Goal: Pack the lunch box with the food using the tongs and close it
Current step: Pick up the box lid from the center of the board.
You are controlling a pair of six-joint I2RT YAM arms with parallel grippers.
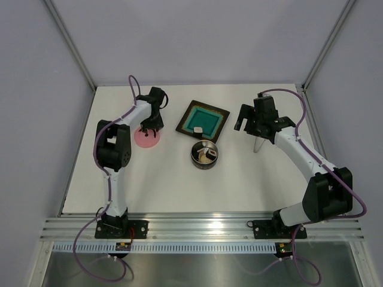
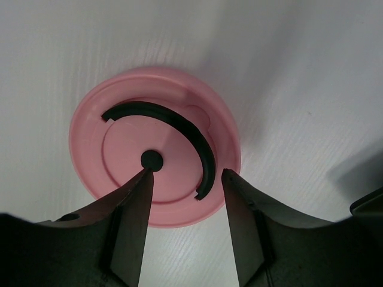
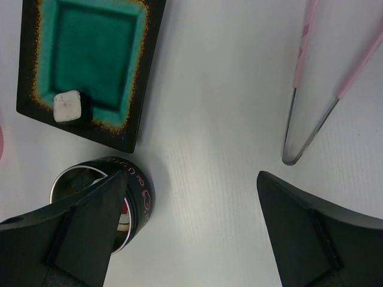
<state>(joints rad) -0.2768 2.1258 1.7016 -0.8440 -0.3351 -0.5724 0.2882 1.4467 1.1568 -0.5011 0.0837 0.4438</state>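
Observation:
The pink lid (image 2: 154, 146) with a dark curved handle and a centre knob lies flat on the table (image 1: 146, 138). My left gripper (image 2: 187, 173) hangs over it, open; one fingertip is at the knob and the other at the lid's right rim. The round lunch box (image 1: 204, 154) stands mid-table with food pieces (image 1: 207, 156) inside; my right gripper's left finger partly hides it (image 3: 134, 188). One white cube (image 3: 67, 106) sits on the dark tray. The tongs (image 3: 311, 101), with pink arms, lie on the table (image 1: 257, 146). My right gripper (image 3: 191, 179) is open and empty between lunch box and tongs.
The square dark tray with a teal centre (image 1: 202, 119) lies behind the lunch box, and its dark rim (image 3: 149, 72) shows in the right wrist view. Frame posts stand at the back corners. A metal rail runs along the near edge.

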